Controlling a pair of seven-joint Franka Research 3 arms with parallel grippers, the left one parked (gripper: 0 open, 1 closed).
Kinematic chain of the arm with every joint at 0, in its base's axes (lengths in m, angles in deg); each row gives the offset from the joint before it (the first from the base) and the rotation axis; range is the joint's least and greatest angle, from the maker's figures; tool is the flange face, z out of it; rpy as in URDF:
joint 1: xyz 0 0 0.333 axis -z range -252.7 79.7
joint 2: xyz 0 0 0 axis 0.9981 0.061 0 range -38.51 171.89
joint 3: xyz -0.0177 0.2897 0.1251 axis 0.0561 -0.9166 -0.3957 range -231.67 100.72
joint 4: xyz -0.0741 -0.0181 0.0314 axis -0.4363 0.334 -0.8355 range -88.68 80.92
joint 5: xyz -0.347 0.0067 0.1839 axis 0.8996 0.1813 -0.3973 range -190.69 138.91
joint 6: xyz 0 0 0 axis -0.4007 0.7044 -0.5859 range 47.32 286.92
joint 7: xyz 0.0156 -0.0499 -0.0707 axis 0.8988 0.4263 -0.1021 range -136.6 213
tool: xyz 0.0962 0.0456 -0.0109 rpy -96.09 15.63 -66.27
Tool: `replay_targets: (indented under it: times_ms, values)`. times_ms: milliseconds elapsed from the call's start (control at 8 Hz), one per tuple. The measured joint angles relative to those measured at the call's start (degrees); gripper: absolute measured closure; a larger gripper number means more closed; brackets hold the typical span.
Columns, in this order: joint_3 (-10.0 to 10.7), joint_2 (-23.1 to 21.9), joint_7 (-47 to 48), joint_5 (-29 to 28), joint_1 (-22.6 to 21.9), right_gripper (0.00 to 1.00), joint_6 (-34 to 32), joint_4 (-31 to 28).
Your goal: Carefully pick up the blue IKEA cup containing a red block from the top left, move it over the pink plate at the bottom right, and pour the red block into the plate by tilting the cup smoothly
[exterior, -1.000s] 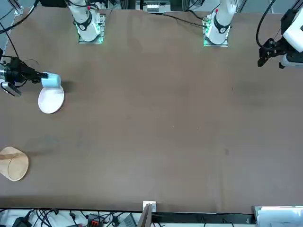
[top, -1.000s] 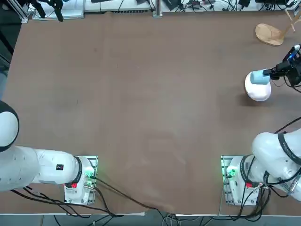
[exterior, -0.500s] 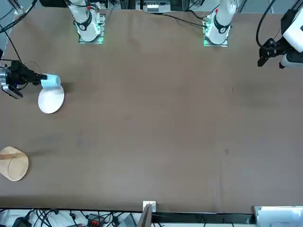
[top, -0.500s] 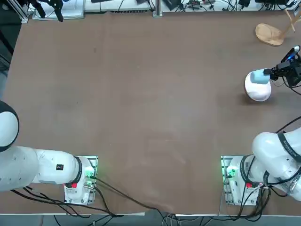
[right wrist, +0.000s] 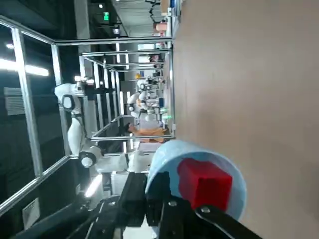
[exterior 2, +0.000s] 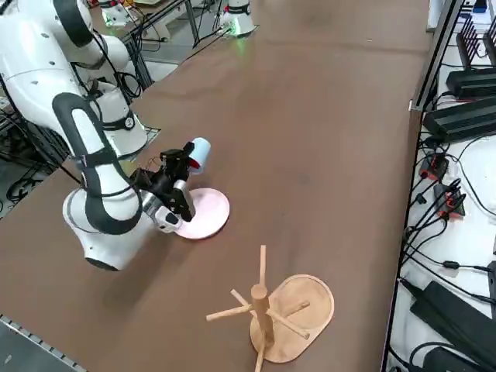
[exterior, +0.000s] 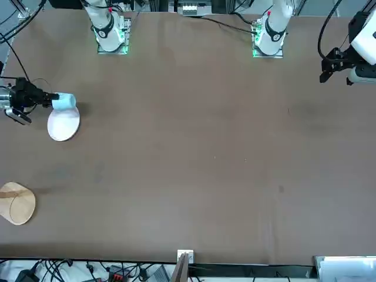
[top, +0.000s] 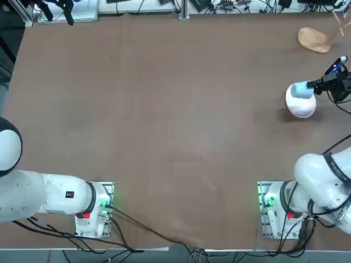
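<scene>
An overhead camera is looking down on the bench point(top: 175, 120) from the robot's side. A second is facing back across it. A raised third is looking diagonally from the right, nearer. The wrist camera is sitting closest. All four are sharing the cup point(top: 301, 90).

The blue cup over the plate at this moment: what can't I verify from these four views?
- Red block: visible only in the wrist and side views, sitting at the blue cup's mouth; the cup's wall hides it in the top and front views.
- Right gripper contact: its dark fingers merge with the cup, so the exact grip is unclear.
- Pink plate: absent from the wrist view; the cup covers its far rim from overhead.
- Cup-to-plate height: unreadable from the overhead and front views.
</scene>
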Motion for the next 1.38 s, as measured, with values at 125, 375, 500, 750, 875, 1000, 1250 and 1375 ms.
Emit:
replay_targets:
  times_ms: [125,375,500,750,875,1000,1250,1375]
  values:
    - [0.0,1.3,-0.6,-0.2,0.2,0.96,-1.1,0.6]
    - [0.0,2.8,-0.7,-0.3,0.6,0.96,-2.1,1.9]
    - [0.0,3.6,-0.7,-0.3,1.0,0.96,-2.6,2.7]
    - [0.0,4.4,-0.8,-0.3,1.8,0.96,-4.2,4.0]
    - [0.0,4.4,-0.8,-0.3,2.1,0.96,-4.6,4.5]
    - [0.0,4.4,-0.8,-0.3,2.1,0.96,-4.5,4.8]
    - [-0.4,4.3,-0.8,-0.1,1.7,0.96,-1.8,5.2]
    - [-0.7,3.5,-0.7,0.2,0.4,0.96,1.6,5.8]
